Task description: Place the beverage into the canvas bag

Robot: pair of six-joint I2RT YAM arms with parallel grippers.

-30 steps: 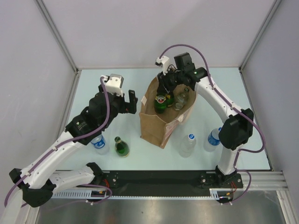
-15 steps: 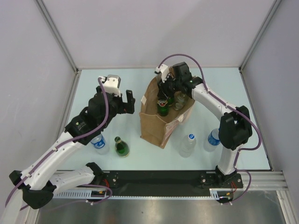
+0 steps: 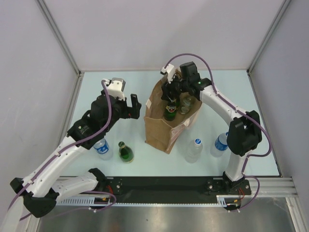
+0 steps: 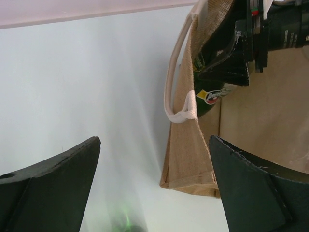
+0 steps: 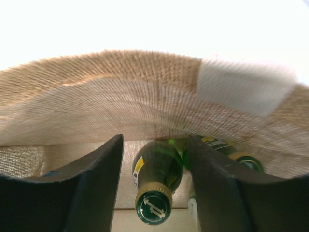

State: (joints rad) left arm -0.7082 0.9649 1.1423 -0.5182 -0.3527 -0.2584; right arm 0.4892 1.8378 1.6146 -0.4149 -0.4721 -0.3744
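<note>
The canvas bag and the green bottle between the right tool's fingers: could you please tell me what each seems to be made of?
The canvas bag looks like coarse woven jute or burlap, matte tan: the right wrist view shows an open thread weave. The green bottle is probably glass, dark green and glossy, with a crimped, metal-looking cap.

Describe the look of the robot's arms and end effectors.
The left arm and right arm have white links and black joint housings; a purple cable loops along each. A white camera block tops each wrist. The left end effector and right end effector have broad black tapered fingers.
</note>
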